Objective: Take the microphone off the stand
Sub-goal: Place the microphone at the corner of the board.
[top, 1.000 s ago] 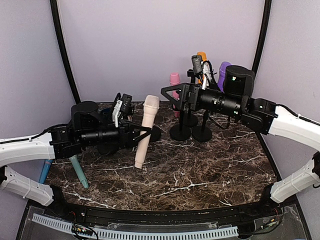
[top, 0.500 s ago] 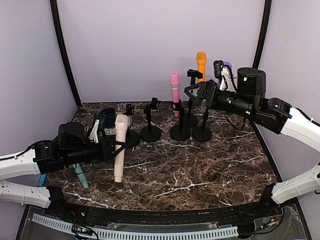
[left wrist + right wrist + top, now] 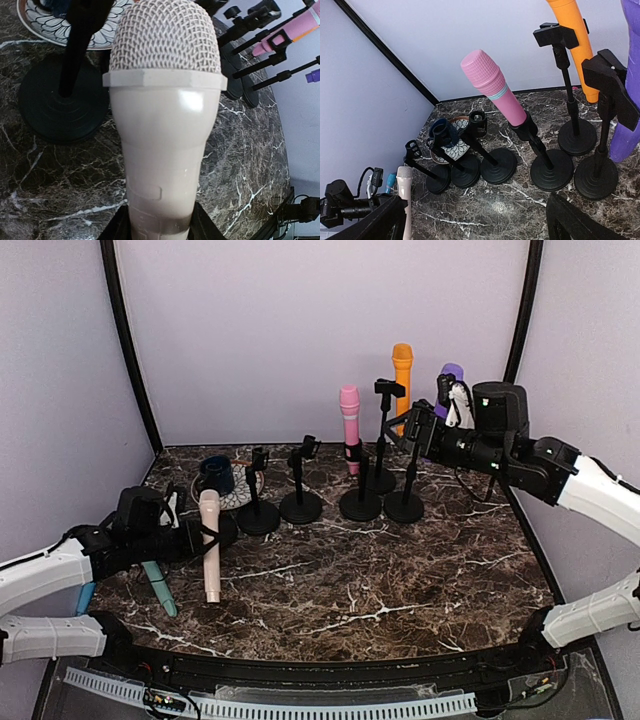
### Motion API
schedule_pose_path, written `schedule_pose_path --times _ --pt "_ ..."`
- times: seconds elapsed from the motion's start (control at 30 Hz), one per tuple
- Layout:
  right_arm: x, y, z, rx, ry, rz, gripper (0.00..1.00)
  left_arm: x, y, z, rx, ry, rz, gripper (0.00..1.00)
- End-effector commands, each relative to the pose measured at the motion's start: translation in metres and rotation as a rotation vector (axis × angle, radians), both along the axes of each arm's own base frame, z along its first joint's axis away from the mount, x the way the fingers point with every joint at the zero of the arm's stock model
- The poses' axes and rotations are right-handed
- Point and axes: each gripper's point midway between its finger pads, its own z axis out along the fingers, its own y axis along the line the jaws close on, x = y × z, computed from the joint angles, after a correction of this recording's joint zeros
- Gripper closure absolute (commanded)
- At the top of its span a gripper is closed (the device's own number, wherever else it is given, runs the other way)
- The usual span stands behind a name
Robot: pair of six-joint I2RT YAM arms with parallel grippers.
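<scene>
No legible text or labels.

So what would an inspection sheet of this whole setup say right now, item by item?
surface: dark marble tabletop, no spills seen.
job's things: beige microphone held tilted, out of any stand; pink microphone in its stand; orange microphone and purple microphone standing behind; several empty stands; teal microphone and blue microphone loose at left.
clutter: patterned plate with dark cup.
grippers: left gripper shut on beige microphone; right gripper open, empty.
cables: black wire by left wrist.
surroundings: lilac walls, black corner strips.
</scene>
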Motion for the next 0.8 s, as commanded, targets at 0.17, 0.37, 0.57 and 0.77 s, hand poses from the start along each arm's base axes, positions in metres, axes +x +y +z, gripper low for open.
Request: schedule_pose_path --times 0.17,0.37,0.57,0.77 --pt "0.008 -0.005 -0.009 0.018 0.017 -0.033 0.01 0.009 0.050 -0.050 -0.008 0.123 0.204 0.95" --pt "0.010 -0.007 -0.012 0.015 0.024 -0.042 0.01 0.005 0.086 -0.078 -0.015 0.191 0.374 0.90" --pt "0.010 -0.009 -0.016 0.019 0.030 -0.048 0.01 0.004 0.105 -0.085 0.052 0.208 0.450 0.80" --pt "0.010 -0.012 -0.017 0.027 0.033 -0.059 0.01 0.005 0.108 -0.090 0.092 0.237 0.451 0.72"
